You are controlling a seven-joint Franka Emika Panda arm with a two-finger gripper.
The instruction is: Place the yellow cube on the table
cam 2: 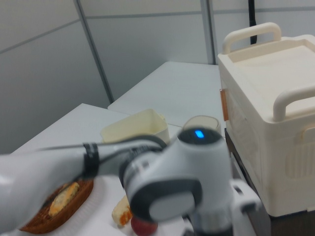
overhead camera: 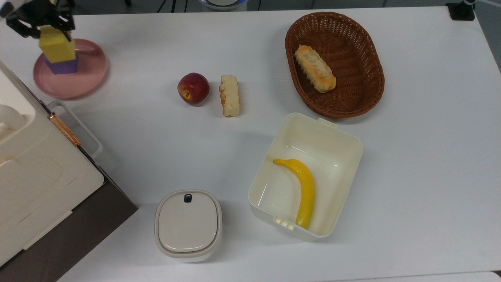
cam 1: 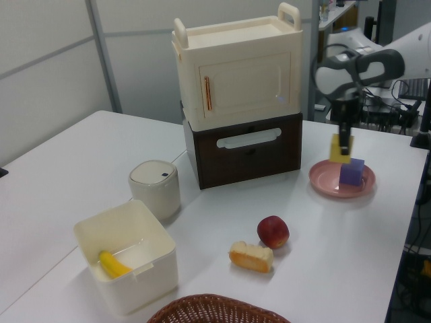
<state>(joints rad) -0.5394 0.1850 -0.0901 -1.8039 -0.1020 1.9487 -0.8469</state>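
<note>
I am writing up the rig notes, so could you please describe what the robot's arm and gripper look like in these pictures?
The arm is built of rounded white shells with dark grey bands at the joints. In the right view a small blue light glows on one white link, and a thin black cable with a black strap runs along another. The gripper is black, with slim dark fingers.

yellow cube (overhead camera: 57,49) lifted, tilted; pink plate below

Open table (overhead camera: 148,129) between plate (overhead camera: 88,80) and peach (overhead camera: 193,88)
</note>
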